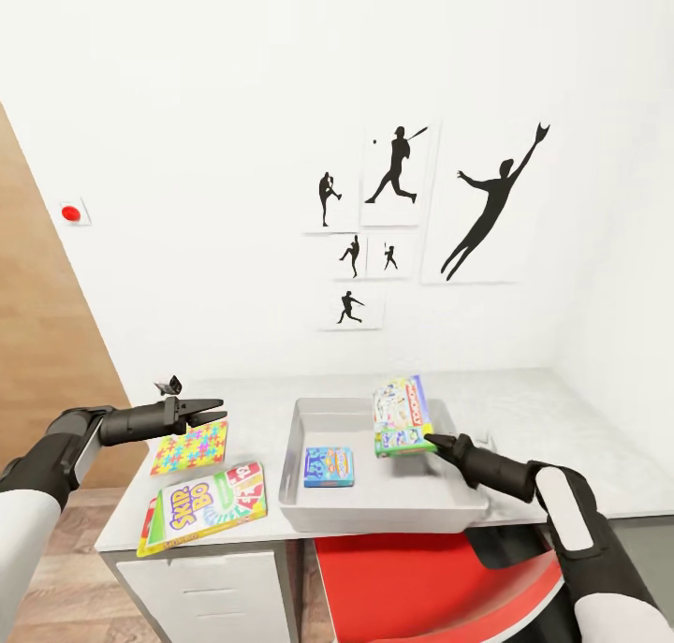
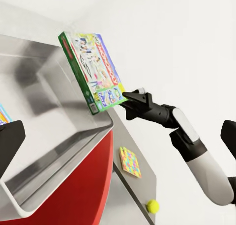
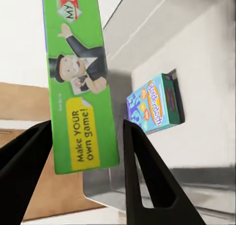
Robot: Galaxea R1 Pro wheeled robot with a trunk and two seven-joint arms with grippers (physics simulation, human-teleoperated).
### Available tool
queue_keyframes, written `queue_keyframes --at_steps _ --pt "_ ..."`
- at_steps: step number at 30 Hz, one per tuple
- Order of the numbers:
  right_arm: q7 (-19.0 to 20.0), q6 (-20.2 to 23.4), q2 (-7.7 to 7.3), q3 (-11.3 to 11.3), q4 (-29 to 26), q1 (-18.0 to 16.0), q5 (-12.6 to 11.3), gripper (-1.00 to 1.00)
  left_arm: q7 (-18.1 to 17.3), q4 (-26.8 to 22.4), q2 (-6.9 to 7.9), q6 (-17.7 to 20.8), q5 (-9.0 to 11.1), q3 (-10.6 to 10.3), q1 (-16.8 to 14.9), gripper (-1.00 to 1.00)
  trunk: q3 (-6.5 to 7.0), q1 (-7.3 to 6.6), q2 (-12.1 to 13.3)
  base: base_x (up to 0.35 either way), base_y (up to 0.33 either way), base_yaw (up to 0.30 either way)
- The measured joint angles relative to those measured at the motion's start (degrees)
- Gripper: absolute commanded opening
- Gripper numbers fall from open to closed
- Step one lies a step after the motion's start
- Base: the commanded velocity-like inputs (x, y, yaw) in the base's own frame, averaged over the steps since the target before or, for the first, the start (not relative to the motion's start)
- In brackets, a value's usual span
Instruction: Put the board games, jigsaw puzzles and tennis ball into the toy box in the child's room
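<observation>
The right gripper (image 1: pixel 436 440) clamps the Monopoly game (image 1: pixel 402 415) over the toy box (image 1: pixel 309 418), needing only release; the left gripper (image 1: pixel 213 411) hangs open and empty.

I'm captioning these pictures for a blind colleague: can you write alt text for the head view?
The right gripper holds a pale board game tilted above a grey toy box that already contains a blue board game. On the table to the left lie a jigsaw puzzle and a yellow-green board game, with the left gripper hovering open above them.
</observation>
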Motion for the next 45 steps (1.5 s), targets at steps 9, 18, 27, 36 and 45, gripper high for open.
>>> queue_keyframes --at_steps 9,18,27,36,45 --pt "-7.25 0.07 -0.04 0.15 5.52 -2.31 -0.75 -1.0 0.0 0.0 0.18 -0.02 0.02 0.02 0.0 1.0 0.0 0.0 -0.01 0.0 0.0 0.0" --pt "-14.43 0.06 -0.05 0.04 7.18 -3.99 -0.14 -1.0 0.0 0.0 0.19 -0.02 0.03 0.02 0.0 1.0 0.0 0.0 -0.01 0.0 0.0 0.0" --pt "-19.35 0.08 0.54 -0.02 13.41 -8.32 -0.06 -1.0 0.0 0.0 0.38 -0.03 0.03 0.11 0.0 1.0 0.0 0.0 0.0 0.0 0.0 0.0" --pt "-25.01 -0.07 1.01 0.12 20.12 -13.44 0.73 -1.0 0.0 0.0 0.51 -0.11 0.03 0.27 0.0 1.0 0.0 0.0 -0.01 0.0 0.0 0.0" --pt "-27.28 -0.22 1.11 0.12 20.86 -14.53 0.69 -1.0 0.0 0.0 0.52 -0.12 0.03 0.32 0.0 1.0 0.0 0.0 -0.01 0.0 0.0 0.0"
